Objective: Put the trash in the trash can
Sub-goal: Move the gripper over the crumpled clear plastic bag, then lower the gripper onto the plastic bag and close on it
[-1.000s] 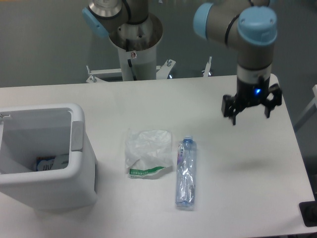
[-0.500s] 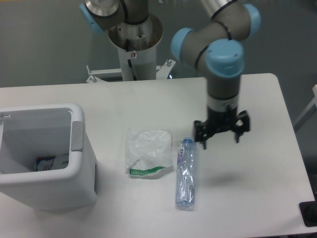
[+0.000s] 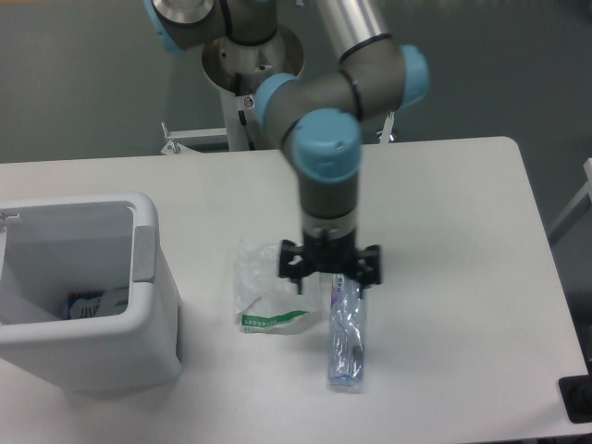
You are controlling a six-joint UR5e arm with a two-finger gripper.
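Trash lies in two pieces on the white table (image 3: 444, 213): one crumpled wrapper (image 3: 264, 298) with a green strip and, just right of it, one crushed clear bottle (image 3: 347, 338). One gripper (image 3: 330, 277) hangs spread above the bottle's capped end, hiding it and the wrapper's right edge. One white bin (image 3: 88, 291) stands well left, with some litter already inside.

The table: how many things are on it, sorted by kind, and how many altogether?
Plastic wrappers: 1, the white wrapper with a green strip.
Plastic bottles: 1, the clear bottle, lying flat.
Bins: 1, the white trash can, with something already inside.
Total: 3 on the table. The open gripper hangs above wrapper and bottle.
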